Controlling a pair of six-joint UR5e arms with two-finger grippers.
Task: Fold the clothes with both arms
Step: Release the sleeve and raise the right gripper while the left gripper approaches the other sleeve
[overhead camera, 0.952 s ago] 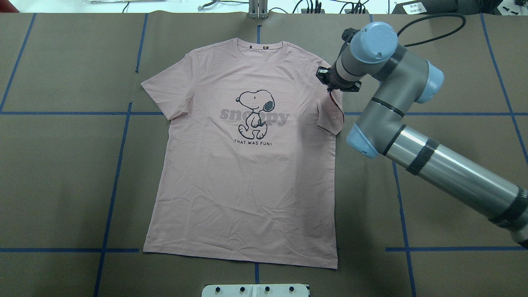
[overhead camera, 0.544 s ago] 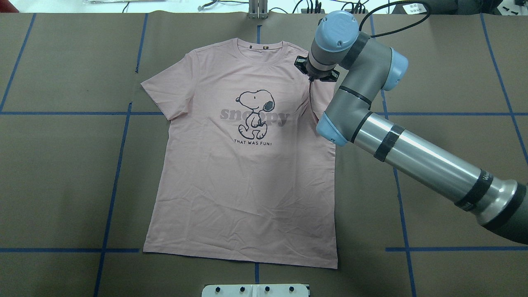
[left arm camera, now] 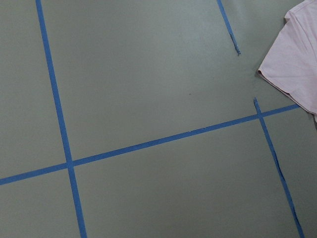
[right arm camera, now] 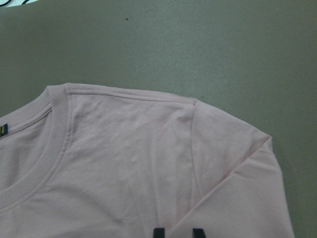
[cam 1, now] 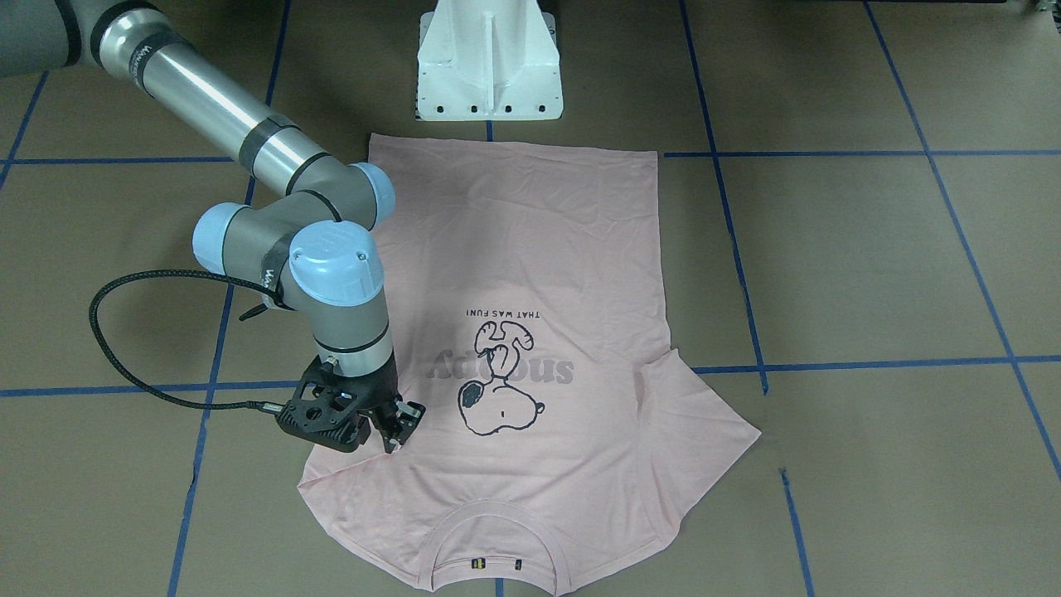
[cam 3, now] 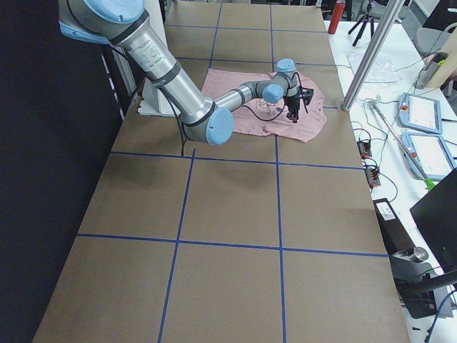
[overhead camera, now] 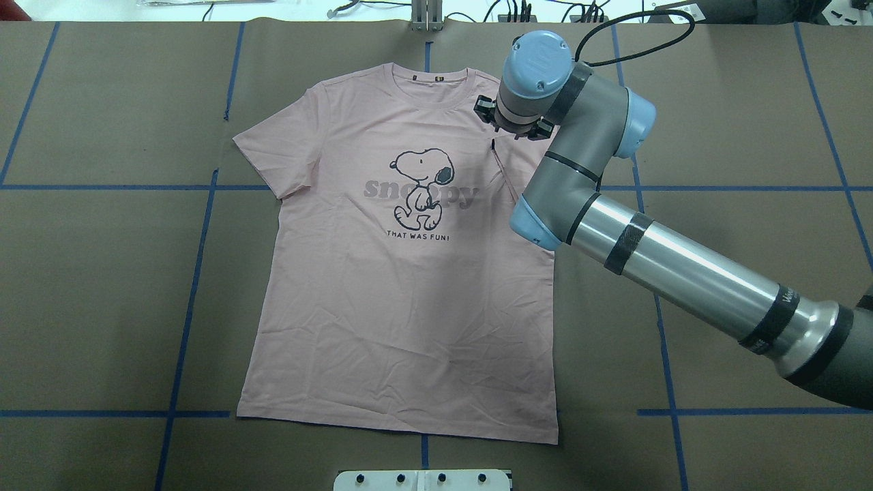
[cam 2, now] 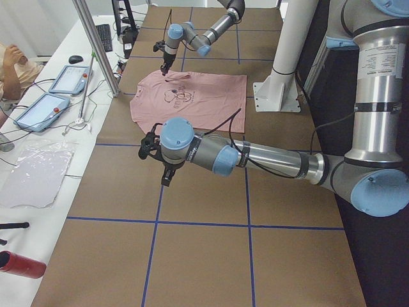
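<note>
The pale pink T-shirt [overhead camera: 409, 307] lies flat, front up, on the brown table, collar away from the robot. It also shows in the front-facing view [cam 1: 539, 249]. My right gripper [overhead camera: 496, 136] is over the shirt's right shoulder, opening to let go of the right sleeve, which is folded in over the chest. In the right wrist view the fingertips [right arm camera: 158, 232] straddle the fold of the sleeve [right arm camera: 237, 188]. My left gripper [cam 2: 163, 179] hangs over bare table well left of the shirt. It is open. Its wrist view shows only the left sleeve's tip [left arm camera: 297, 54].
Blue tape lines [overhead camera: 198, 273] grid the brown table cover. The white pedestal base [cam 1: 489, 66] stands just behind the shirt's hem. A metal pole [cam 2: 96, 45], tablets [cam 2: 70, 80] and a person sit past the far table edge.
My right arm has swung left, carrying the right sleeve from the shirt's outer edge in over the chest. The rest of the shirt has not moved.
</note>
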